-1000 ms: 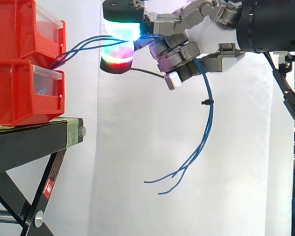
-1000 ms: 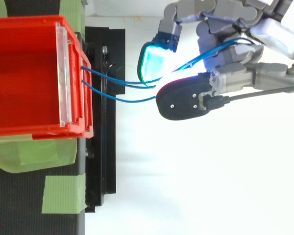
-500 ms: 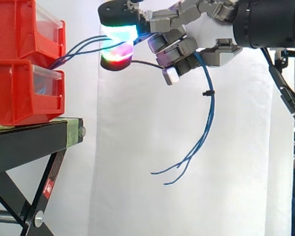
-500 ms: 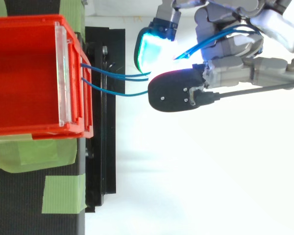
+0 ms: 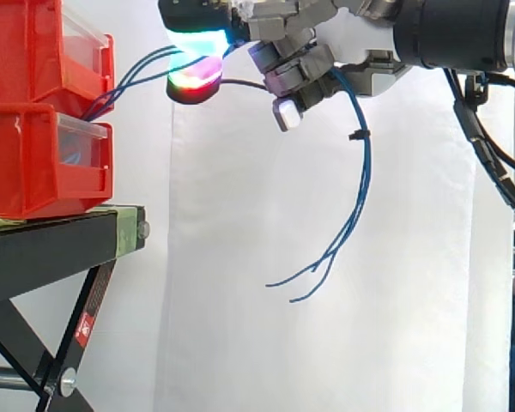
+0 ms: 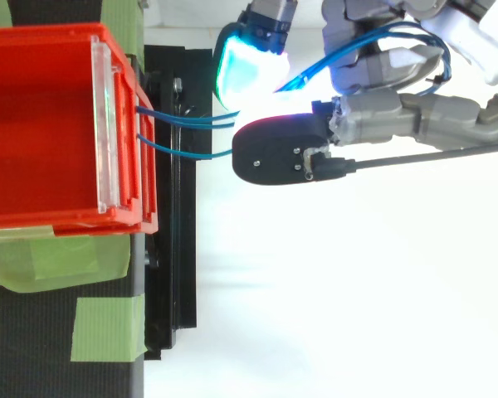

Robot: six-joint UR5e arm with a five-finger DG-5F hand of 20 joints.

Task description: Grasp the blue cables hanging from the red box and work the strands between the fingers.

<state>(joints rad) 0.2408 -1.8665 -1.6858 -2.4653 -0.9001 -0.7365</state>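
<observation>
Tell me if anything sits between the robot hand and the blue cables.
Nothing visible does. The robot hand is curled round the blue cables, which run through open air from the red box straight to it. Their loose ends hang free below.

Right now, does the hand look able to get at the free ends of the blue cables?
Probably not yet. The hand is curled round the blue cables higher up; their free ends dangle in open air below it, unblocked, but its fingers are busy.
</observation>
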